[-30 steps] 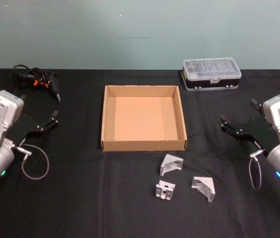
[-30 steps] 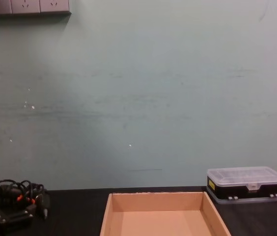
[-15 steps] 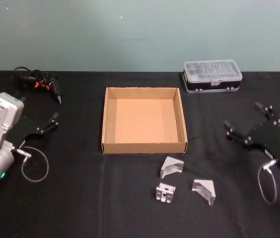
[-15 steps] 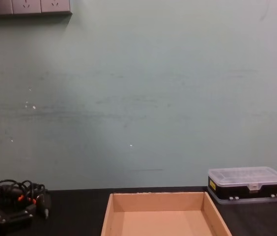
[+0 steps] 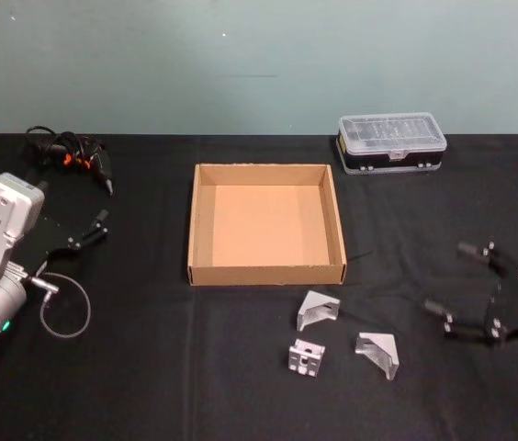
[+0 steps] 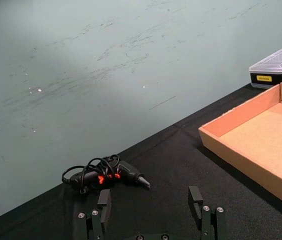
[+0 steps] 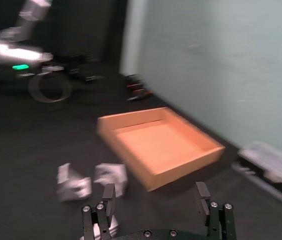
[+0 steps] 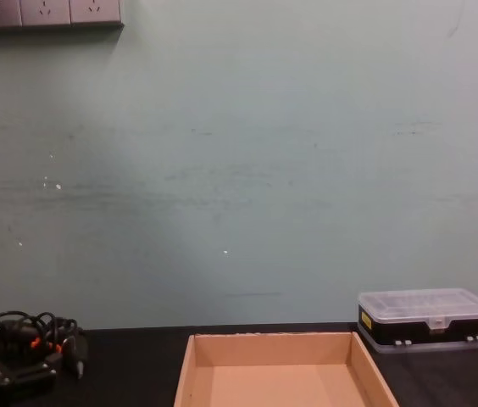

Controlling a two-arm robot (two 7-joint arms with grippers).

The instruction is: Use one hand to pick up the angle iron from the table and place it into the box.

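Note:
Three silver angle irons lie on the black table (image 5: 149,367) just in front of the box: one (image 5: 317,309) nearest it, one (image 5: 306,356) front left, one (image 5: 377,353) front right. The tan cardboard box (image 5: 266,272) sits mid-table, nothing inside. My right gripper (image 5: 449,278) hovers open to the right of the angle irons, apart from them. In the right wrist view, the angle irons (image 7: 112,177) lie at and left of its left finger, with the box (image 7: 181,170) beyond. My left gripper (image 5: 75,209) stays open at the far left.
A black case with a clear lid (image 5: 391,141) stands behind the box on the right. A black tool with tangled cables (image 5: 68,152) lies at the back left, ahead of the left gripper (image 6: 149,202). A cable loop (image 5: 64,308) hangs by the left arm.
My right gripper has swung toward the front of the table and higher, ending to the right of the angle irons. The left arm has hardly moved.

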